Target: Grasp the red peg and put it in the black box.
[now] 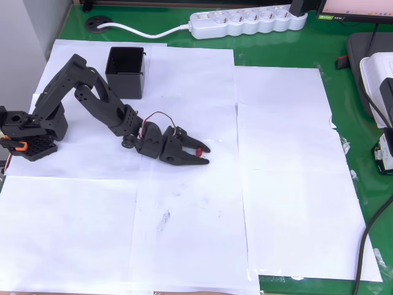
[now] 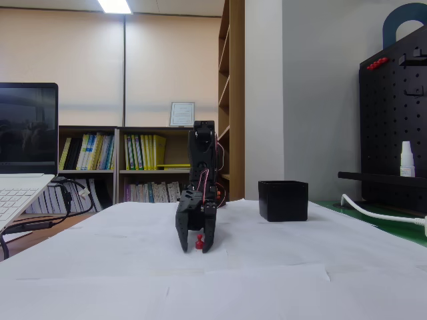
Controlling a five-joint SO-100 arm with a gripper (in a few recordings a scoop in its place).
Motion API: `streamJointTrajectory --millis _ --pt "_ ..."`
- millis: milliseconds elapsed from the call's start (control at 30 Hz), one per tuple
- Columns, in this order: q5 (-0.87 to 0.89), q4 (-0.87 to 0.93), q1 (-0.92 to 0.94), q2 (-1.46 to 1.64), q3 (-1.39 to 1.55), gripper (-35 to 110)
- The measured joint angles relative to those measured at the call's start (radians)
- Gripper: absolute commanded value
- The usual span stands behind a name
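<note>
Behind the tool [image 1: 200,155], near the arm's elbow, the black box [image 1: 126,72] stands upright on the paper-covered table [image 1: 282,153], interior dark, contents unclear. Red peg [image 1: 199,151]: tiny, dark red, between the tool's fingertips, narrow gap, standing on the paper.

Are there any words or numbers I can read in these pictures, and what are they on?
No, none can be read.
Framed paper on the bookshelf: print too small.
Book spines: blurred.
White bottle on the pegboard shelf: label too small.
Screen at the table's far edge: too blurred.
The red peg, black box, gripper and power strip carry no writing I can see.
</note>
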Motion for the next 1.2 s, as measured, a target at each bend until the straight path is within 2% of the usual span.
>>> streamJointTrajectory --millis 400,1200 --pt "-0.028 -0.008 0.0 -0.025 -0.064 20" --pt "-0.037 -0.018 -0.005 -0.067 -0.14 19"
